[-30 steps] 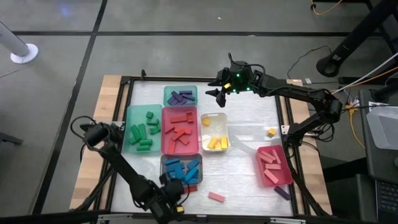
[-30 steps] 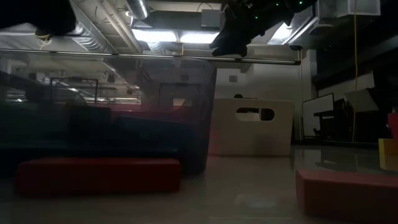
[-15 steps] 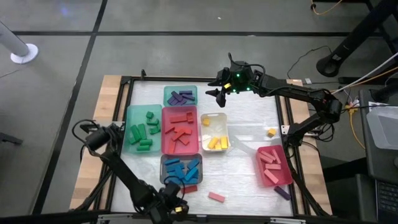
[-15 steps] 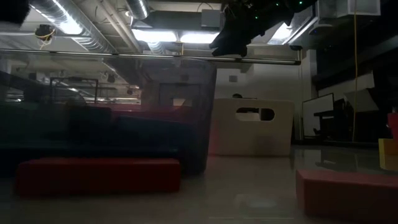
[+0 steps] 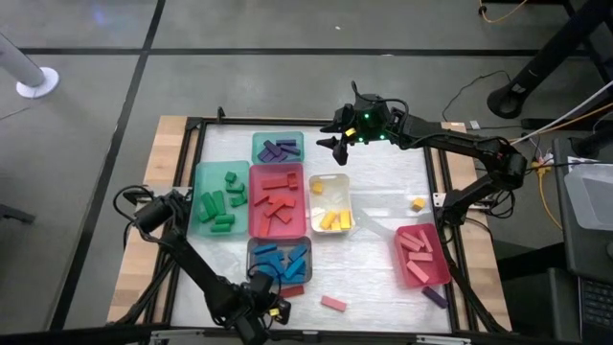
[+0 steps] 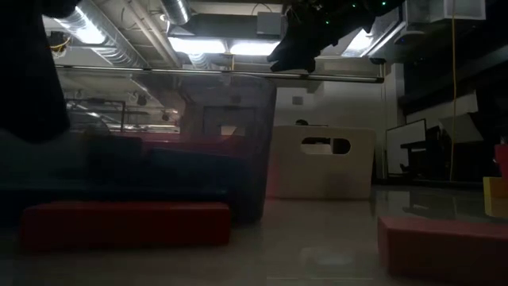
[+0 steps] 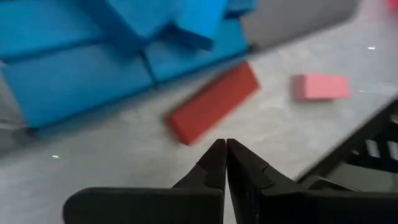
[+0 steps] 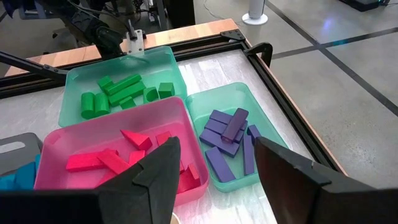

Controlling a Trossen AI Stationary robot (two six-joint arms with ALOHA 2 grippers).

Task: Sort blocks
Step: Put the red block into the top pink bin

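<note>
Near the table's front edge my left gripper (image 5: pixel 277 300) (image 7: pixel 225 148) is shut and empty, its tips pointing down just short of a loose red block (image 5: pixel 292 289) (image 7: pixel 212 103) that lies flat beside the grey tray (image 5: pixel 255 245) of blue blocks (image 7: pixel 74 74). A loose pink block (image 5: pixel 333 303) (image 7: pixel 320 86) lies flat farther right. My right gripper (image 5: pixel 335 136) (image 8: pixel 217 177) hangs open and empty, high over the table's far side, to the right of the teal tray (image 8: pixel 198 101) of purple blocks (image 8: pixel 225 134).
Sorted trays stand mid-table: green (image 5: pixel 198 177), red (image 5: pixel 255 228), white with yellow blocks (image 5: pixel 330 179), and pink (image 5: pixel 402 257) at the right. A yellow block (image 5: pixel 419 203) and a purple block (image 5: pixel 436 297) lie loose on the right. The black frame rail (image 7: pixel 367 155) runs close by my left gripper.
My left gripper has sunk a little toward the table beside the red block and its wrist has rolled; in the low view its dark arm has come down into the picture's left. My right arm has kept still.
</note>
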